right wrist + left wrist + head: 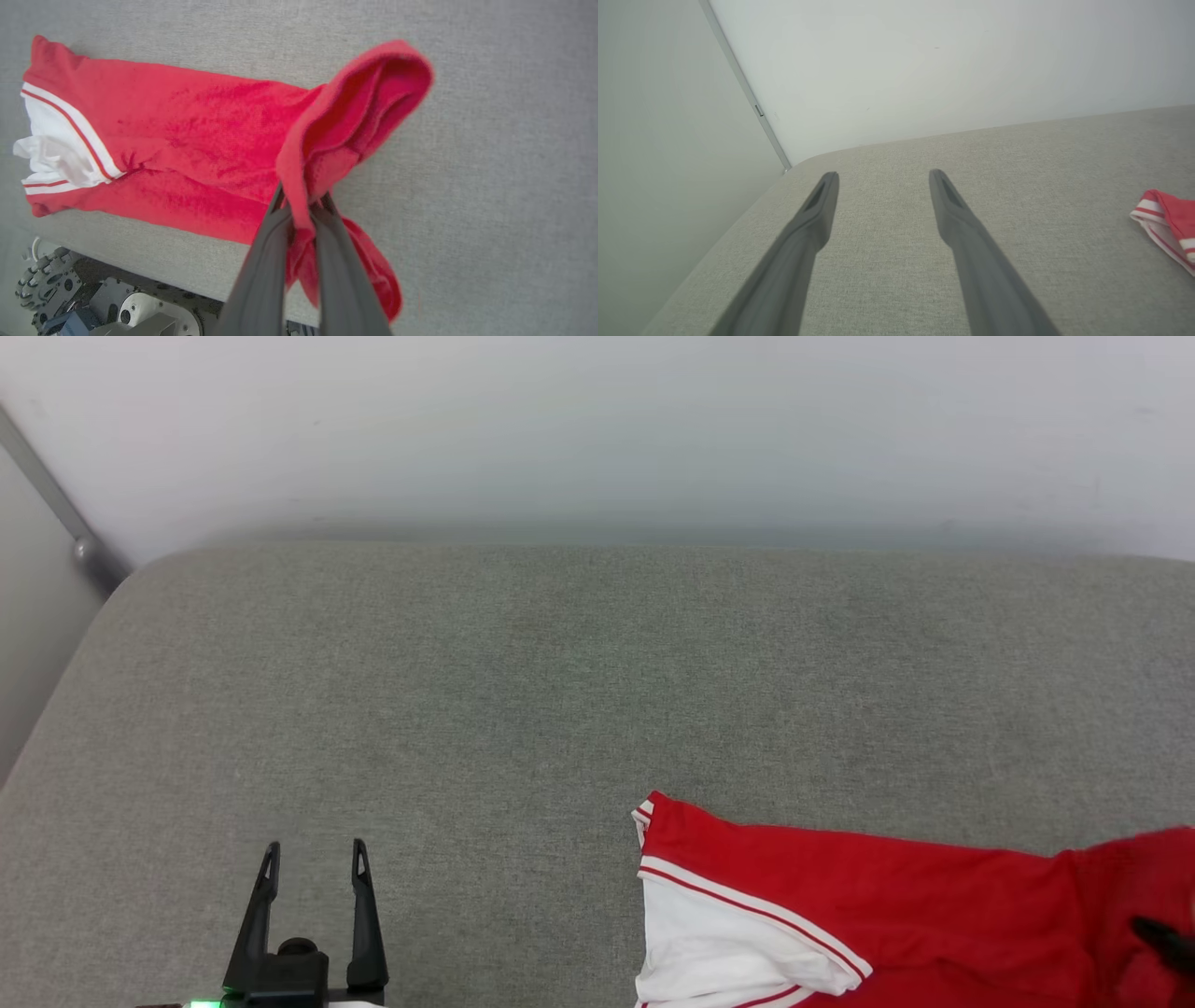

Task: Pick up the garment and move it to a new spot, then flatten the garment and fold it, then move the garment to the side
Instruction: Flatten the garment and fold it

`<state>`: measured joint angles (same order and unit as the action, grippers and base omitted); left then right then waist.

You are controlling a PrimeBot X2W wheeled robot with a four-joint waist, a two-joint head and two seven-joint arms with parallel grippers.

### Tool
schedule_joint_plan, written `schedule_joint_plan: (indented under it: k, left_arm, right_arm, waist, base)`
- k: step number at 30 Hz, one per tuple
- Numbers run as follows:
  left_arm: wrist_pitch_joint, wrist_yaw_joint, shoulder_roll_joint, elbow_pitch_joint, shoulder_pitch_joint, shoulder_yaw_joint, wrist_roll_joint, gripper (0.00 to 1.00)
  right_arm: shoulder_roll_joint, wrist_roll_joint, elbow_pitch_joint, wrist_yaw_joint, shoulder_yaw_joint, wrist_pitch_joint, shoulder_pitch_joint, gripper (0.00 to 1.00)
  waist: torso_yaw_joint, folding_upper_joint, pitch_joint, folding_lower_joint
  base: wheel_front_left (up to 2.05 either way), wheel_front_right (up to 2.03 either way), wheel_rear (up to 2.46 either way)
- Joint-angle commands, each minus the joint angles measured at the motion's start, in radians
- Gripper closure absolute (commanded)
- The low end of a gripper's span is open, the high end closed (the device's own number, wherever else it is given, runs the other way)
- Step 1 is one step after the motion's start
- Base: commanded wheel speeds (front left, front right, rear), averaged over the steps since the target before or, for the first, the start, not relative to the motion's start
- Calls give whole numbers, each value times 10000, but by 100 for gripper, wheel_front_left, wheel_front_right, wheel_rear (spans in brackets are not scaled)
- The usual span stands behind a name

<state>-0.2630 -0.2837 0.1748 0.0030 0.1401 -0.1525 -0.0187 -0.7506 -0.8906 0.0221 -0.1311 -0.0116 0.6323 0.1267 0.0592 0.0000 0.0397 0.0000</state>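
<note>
Head view: garment [896, 896], grey cushion [523, 691], wall [597, 429].

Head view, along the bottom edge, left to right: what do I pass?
Open left gripper with two dark fingers → red jersey garment, its white striped-trim sleeve first → dark tip of the right gripper, shut on the garment.

Red garment [196, 140], white striped-trim sleeve, lying long on grey cushion [490, 140]; one end raised, bunched.
</note>
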Motion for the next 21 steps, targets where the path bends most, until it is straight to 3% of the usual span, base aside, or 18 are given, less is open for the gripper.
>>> schedule_joint_plan:
  k: [1, 6, 11, 15, 21]
  left_arm:
    - [-20, 20, -35, 9, 118, 24, 90, 0]
    - [-20, 126, -80, 27, -38, -18, 96, 0]
    - [-20, 199, -142, 0, -256, -98, 138, 0]
    - [-20, 235, -183, -34, -383, -108, 133, 0]
    - [-20, 306, -259, -12, -650, -121, 121, 0]
  right_arm:
    - [101, 13, -392, 6, -84, 86, 30, 100]
    - [517, 95, -2159, 6, -1063, 691, -402, 100]
    - [1159, 441, -2915, 6, -2456, 1118, -1470, 100]
    - [1673, 666, -2765, 6, -3735, 1316, -2620, 100]
    - [2344, 808, -1603, 6, -5519, 1248, -4324, 100]
  waist:
    - [-13, 0, 10, 0]
    - [31, 0, 106, 0]
    - [157, 0, 354, 0]
    - [239, 0, 582, 0]
    - [380, 0, 922, 0]
  base:
    - [0, 0, 0]
    - [0, 0, 0]
    - [0, 0, 0]
    - [0, 0, 0]
    - [0, 0, 0]
